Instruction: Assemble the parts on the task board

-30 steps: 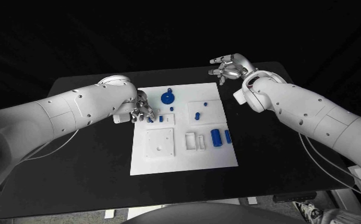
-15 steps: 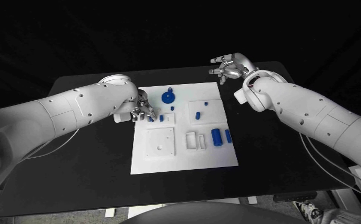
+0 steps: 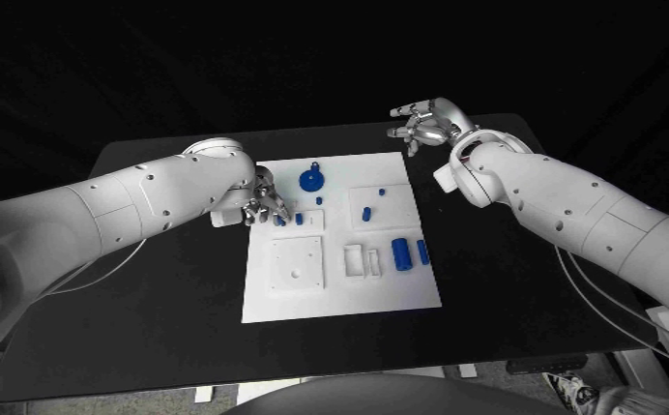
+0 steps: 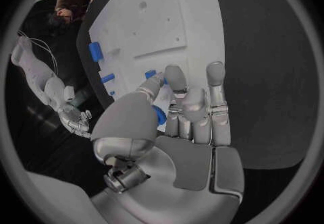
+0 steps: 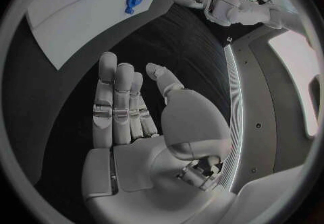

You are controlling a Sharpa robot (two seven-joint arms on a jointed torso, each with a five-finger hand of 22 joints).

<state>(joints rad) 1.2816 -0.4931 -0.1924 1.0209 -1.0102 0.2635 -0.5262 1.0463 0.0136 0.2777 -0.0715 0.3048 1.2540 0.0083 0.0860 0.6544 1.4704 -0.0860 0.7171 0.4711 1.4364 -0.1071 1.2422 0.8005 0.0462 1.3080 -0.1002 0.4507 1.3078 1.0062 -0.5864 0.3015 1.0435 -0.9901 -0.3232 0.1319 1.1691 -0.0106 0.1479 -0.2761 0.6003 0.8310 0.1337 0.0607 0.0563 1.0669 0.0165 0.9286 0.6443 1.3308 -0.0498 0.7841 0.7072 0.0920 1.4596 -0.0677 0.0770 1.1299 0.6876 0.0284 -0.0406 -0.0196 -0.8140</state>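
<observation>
Left wrist view, left hand [image 4: 179, 127] fingers [image 4: 215, 81] half hiding blue part [image 4: 159, 115], grip unclear, right hand [image 3: 422, 126] spread, empty

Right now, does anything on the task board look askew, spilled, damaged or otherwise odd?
Nothing stands out. The task board lies flat on the black table, with its blue parts on it and none spilled off. The left hand is at the board's left edge; the right hand is raised beyond the board, fingers apart, holding nothing.
</observation>
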